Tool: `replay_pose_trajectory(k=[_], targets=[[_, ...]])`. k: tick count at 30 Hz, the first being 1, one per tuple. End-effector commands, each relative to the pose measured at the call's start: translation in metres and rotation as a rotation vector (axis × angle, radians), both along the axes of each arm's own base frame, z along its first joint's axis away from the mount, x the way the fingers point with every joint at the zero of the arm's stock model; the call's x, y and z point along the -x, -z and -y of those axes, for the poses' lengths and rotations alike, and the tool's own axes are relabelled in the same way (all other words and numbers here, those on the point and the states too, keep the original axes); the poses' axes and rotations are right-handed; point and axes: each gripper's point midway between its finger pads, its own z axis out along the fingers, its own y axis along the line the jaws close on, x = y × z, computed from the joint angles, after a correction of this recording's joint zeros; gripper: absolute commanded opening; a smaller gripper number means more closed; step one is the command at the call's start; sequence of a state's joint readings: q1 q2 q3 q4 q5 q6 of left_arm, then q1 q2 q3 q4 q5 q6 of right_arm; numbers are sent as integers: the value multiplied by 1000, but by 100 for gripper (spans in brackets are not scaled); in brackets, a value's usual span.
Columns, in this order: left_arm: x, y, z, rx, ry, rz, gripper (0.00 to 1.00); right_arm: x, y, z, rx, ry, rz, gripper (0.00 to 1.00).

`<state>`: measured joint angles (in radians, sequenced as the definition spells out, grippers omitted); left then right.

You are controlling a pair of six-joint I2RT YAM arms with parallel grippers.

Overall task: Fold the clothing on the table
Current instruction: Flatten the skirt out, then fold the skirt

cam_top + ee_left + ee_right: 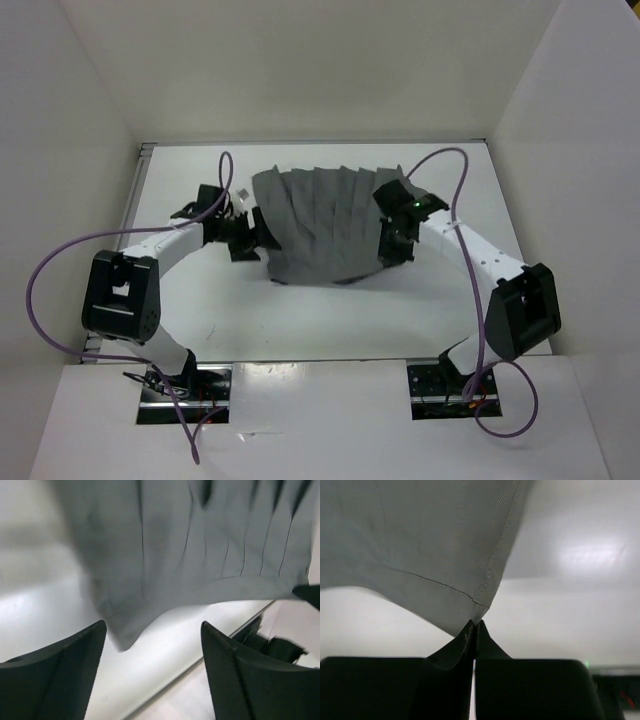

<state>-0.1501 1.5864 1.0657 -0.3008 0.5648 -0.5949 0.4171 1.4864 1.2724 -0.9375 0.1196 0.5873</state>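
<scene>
The clothing (318, 225) is a mid-grey pleated garment lying in the middle of the table (300, 320). Its right side is lifted. My left gripper (245, 232) is at the garment's left edge. In the left wrist view it (152, 626) stands open with nothing between its fingers, and a loose corner of the clothing (165, 555) lies just beyond the tips. My right gripper (392, 238) is at the garment's right edge. In the right wrist view it (475, 623) is shut on a hemmed corner of the clothing (420, 545), which rises taut from the tips.
White upright walls (90, 120) stand round the table on three sides. Purple cables (60, 260) loop out from both arms. The arm bases (185, 385) are bolted at the near edge. The table's metal rim (227, 639) runs well away from the left fingers.
</scene>
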Motion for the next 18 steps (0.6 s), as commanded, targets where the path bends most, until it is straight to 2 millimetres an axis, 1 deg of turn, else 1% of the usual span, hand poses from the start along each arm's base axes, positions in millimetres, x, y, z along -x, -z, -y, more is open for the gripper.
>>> replay_pose_trajectory(k=[1,2,3,5,9,10,11,12,13,15,16,17,18], targets=[[34,28,3,-13,36,-77,84,76,28,-2,14,-9,-225,0],[48,39,1,-15,29,-118,87,85,34,5,54,2,-244,0],[55,42,3,-16,40,-125,87,89,34,10,77,7,-258,0],[65,53,4,-26,39,-157,87,87,35,19,119,30,-245,0],[74,59,12,-32,70,-175,87,80,31,19,134,35,-236,0],[77,63,15,-35,80,-188,87,80,35,19,146,25,-251,0],[75,65,15,-31,72,-197,87,80,38,19,153,24,-263,0],[78,65,19,-33,84,-197,87,78,36,18,148,24,-255,0],[76,67,20,-28,76,-202,86,78,38,18,156,14,-263,0],[79,70,26,-27,91,-211,83,77,38,21,172,19,-254,0],[79,74,26,-30,91,-224,81,75,36,20,167,19,-246,0],[84,78,30,-23,99,-242,79,74,36,22,176,22,-241,0],[87,77,35,-16,118,-244,71,74,38,22,182,21,-250,0]])
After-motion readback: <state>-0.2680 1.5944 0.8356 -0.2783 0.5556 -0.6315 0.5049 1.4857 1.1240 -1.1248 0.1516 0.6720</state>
